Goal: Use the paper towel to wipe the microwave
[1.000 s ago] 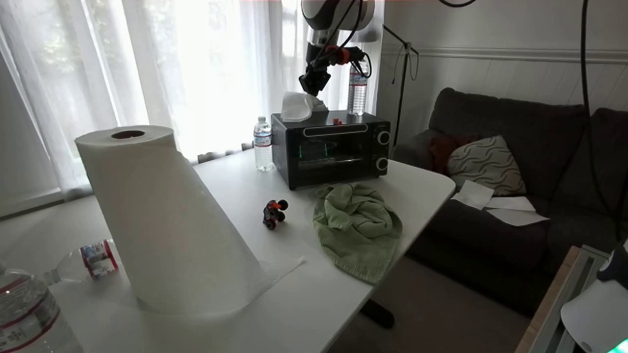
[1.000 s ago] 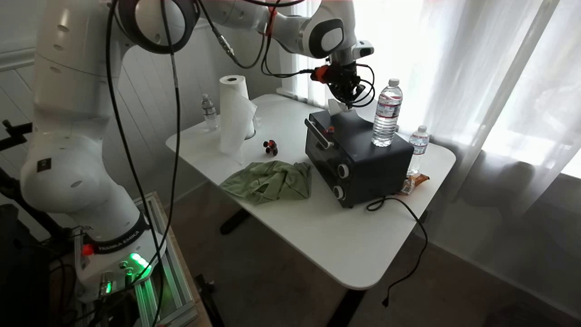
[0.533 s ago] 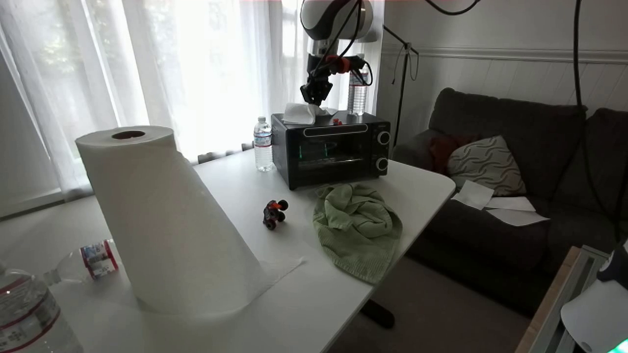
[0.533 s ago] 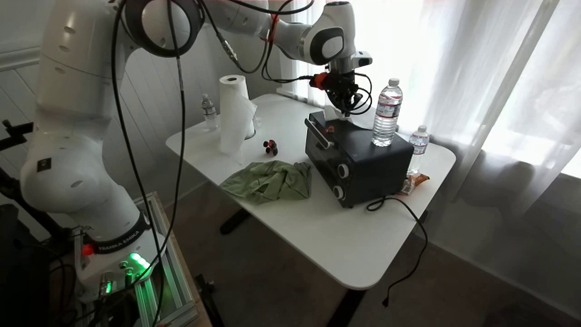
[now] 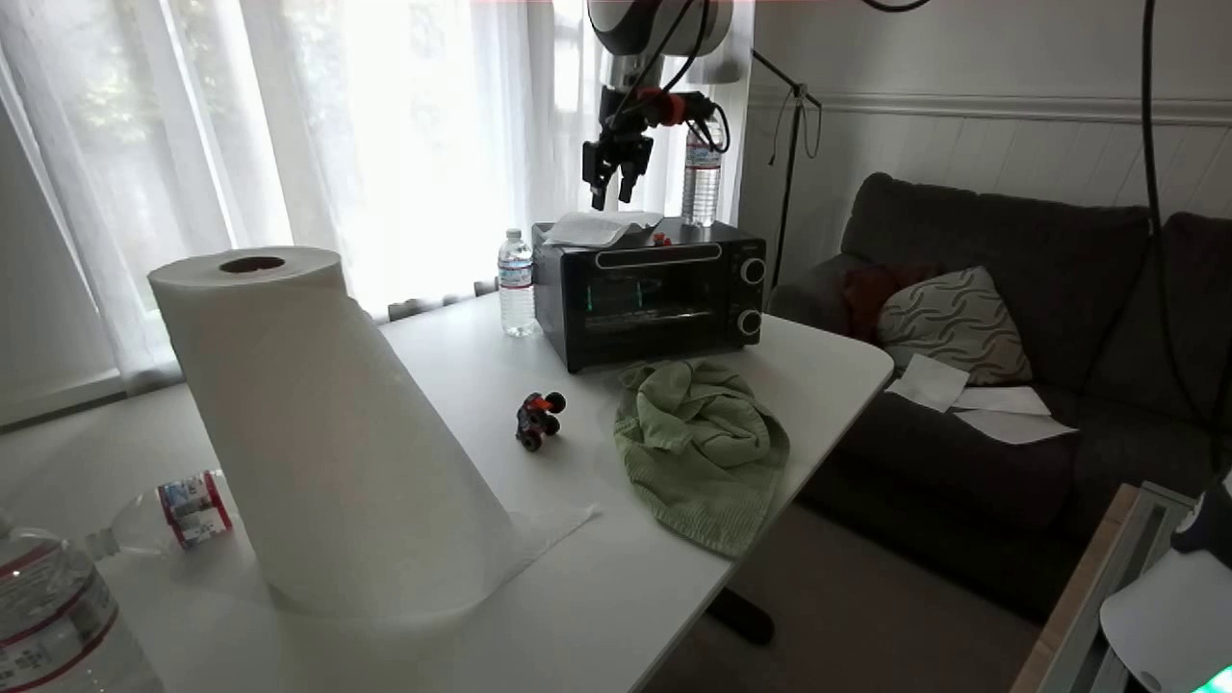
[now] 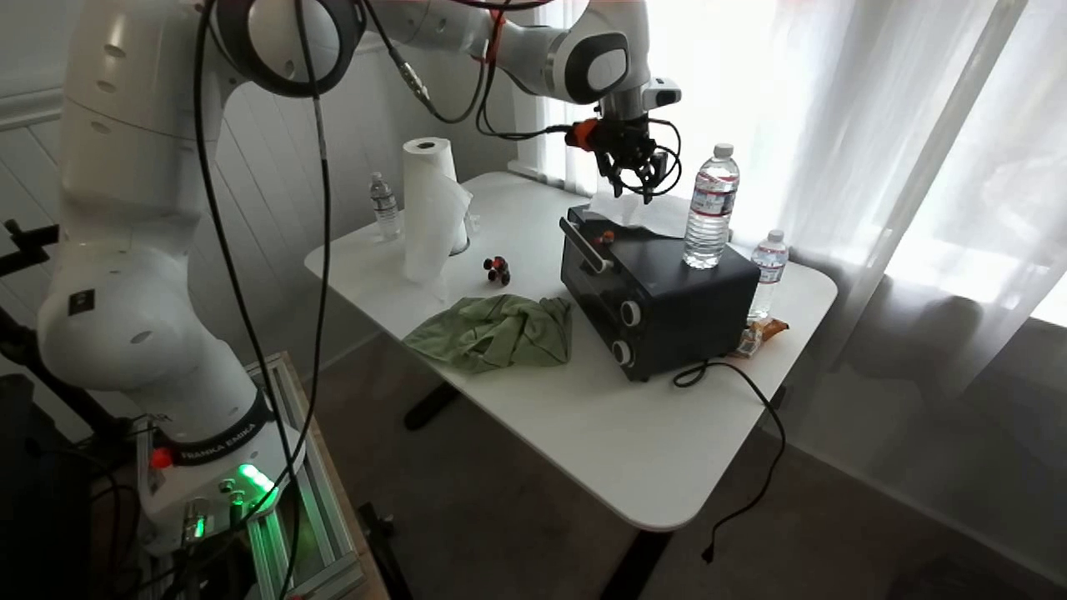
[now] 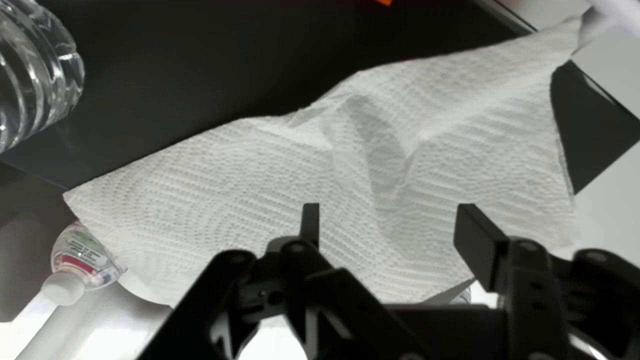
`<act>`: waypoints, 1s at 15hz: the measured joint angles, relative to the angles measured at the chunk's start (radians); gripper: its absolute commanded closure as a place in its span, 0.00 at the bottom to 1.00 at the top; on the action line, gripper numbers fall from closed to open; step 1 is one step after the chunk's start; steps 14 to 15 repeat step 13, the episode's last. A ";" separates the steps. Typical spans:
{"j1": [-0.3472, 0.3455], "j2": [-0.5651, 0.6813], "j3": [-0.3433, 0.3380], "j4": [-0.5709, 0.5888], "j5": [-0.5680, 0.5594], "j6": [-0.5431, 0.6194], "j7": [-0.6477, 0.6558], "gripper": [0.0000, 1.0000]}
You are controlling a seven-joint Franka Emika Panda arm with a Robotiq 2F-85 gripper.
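The black microwave (image 5: 664, 300) stands on the white table in both exterior views. A sheet of white paper towel (image 7: 240, 185) lies spread and lightly creased over its top, reaching past the top's edge in the wrist view. In an exterior view the paper towel (image 5: 589, 229) covers the top's left part. My gripper (image 5: 612, 200) hovers just above it, its two fingers apart. The wrist view has the gripper (image 7: 387, 220) open, with only the sheet showing beyond the gap and nothing held.
A water bottle (image 6: 711, 208) stands on the microwave near a small red object (image 6: 606, 237). Another bottle (image 5: 517, 284) is beside it on the table. A green cloth (image 5: 703, 443), a toy car (image 5: 539, 421) and a paper towel roll (image 5: 327, 433) share the table. A power cord (image 6: 750, 392) hangs off the edge.
My gripper went down towards the microwave's top, then rose again. Its fingers have spread and let go of the paper towel, which has settled flatter on the top.
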 measured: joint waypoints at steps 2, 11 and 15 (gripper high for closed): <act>0.004 -0.027 0.001 0.000 -0.001 -0.010 0.021 0.00; 0.048 -0.148 -0.005 -0.074 0.010 -0.041 0.263 0.00; 0.047 -0.160 -0.005 -0.086 0.013 -0.043 0.269 0.00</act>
